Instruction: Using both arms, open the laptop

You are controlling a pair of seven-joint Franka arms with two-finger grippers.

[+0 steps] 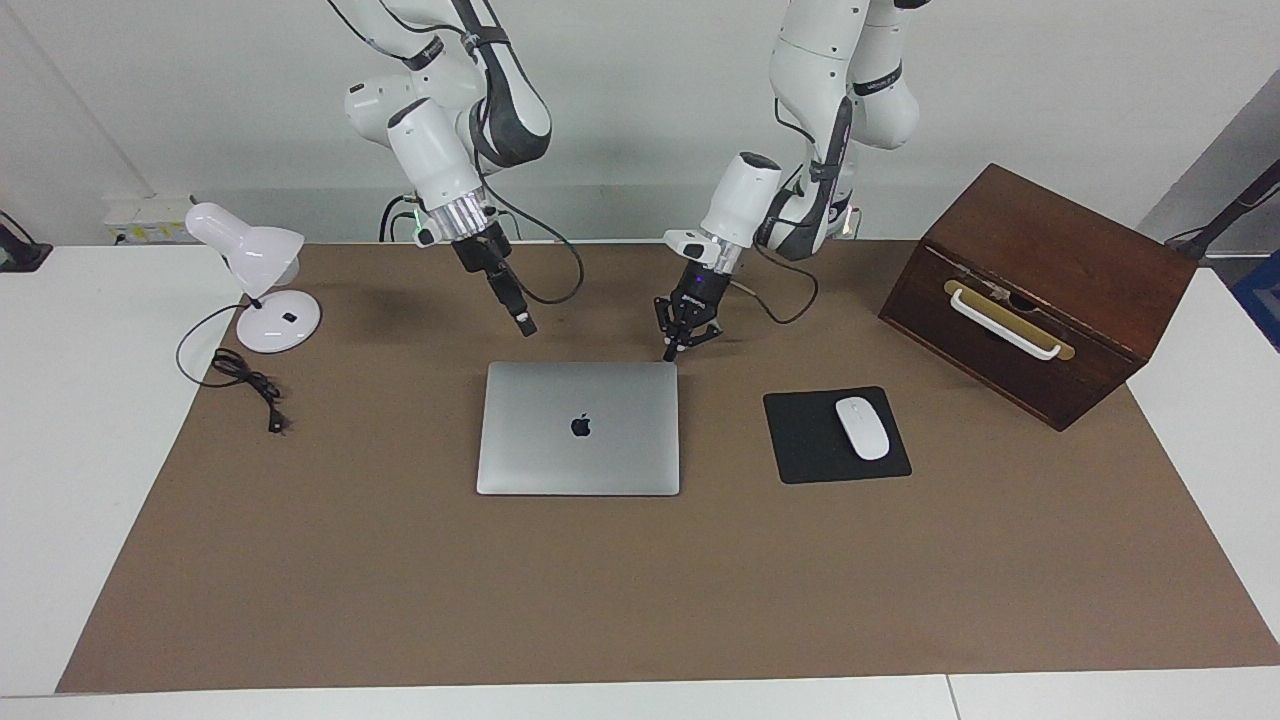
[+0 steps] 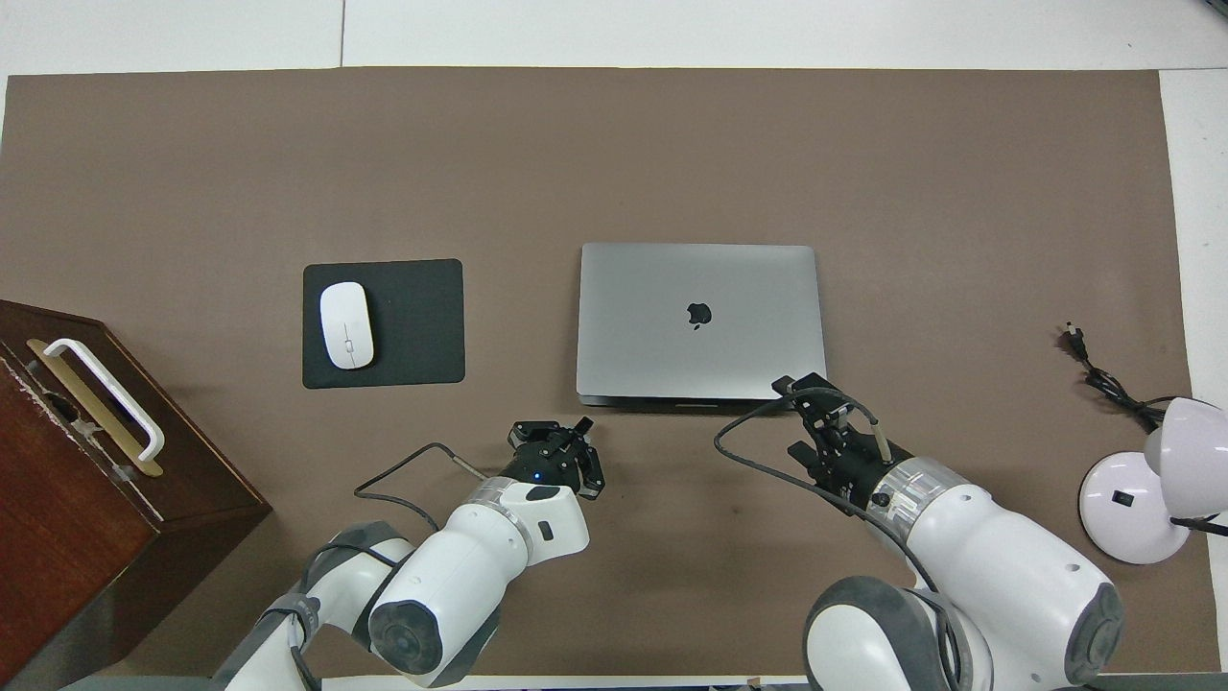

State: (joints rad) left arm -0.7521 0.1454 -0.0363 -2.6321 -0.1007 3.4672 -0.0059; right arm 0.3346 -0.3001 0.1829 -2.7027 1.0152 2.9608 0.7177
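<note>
The silver-grey laptop (image 1: 578, 428) lies closed on the brown mat, apple logo up; it also shows in the overhead view (image 2: 700, 321). My left gripper (image 1: 670, 352) is low, fingertips together, right at the laptop's corner nearest the robots toward the left arm's end; I cannot tell whether it touches. It shows in the overhead view (image 2: 580, 427) just off that corner. My right gripper (image 1: 523, 322) hangs raised over the laptop's edge nearest the robots, toward the right arm's end, and shows over that edge in the overhead view (image 2: 789, 387). Both hold nothing.
A black mouse pad (image 1: 800, 440) with a white mouse (image 1: 861, 428) lies beside the laptop toward the left arm's end. A brown wooden box (image 1: 1050, 290) with a white handle stands past it. A white desk lamp (image 1: 262, 275) and its cord (image 1: 250, 385) stand at the right arm's end.
</note>
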